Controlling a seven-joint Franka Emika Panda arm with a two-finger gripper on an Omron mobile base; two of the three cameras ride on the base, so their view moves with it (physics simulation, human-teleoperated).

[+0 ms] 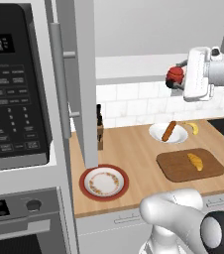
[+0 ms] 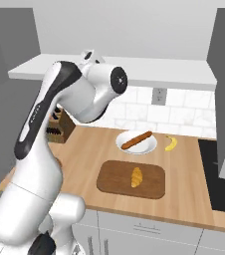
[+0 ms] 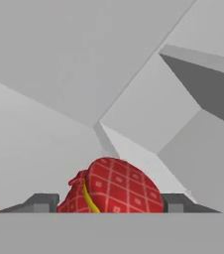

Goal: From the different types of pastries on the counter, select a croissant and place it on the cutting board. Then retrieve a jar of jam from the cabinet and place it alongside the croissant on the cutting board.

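High above the counter (image 1: 134,149), in front of the cabinet shelf, my gripper (image 1: 175,82) is shut on the jar of jam (image 1: 174,75). In the hand view the red checked jar (image 3: 111,187) sits between the fingertips (image 3: 39,203), with pale grey cabinet walls behind it. The cabinet door (image 1: 84,74) stands open at the left. The golden croissant (image 1: 195,160) (image 2: 136,177) lies on the dark cutting board (image 1: 173,168) (image 2: 112,180). The orange-brown stick pastry (image 1: 169,131) (image 2: 137,140) rests on a white plate.
A banana (image 1: 193,127) (image 2: 171,143) lies behind the board. A red-rimmed plate (image 1: 104,182) sits at the counter's front left, below the open door. A knife block (image 1: 100,131) stands by the wall. The black microwave (image 1: 15,89) is far left.
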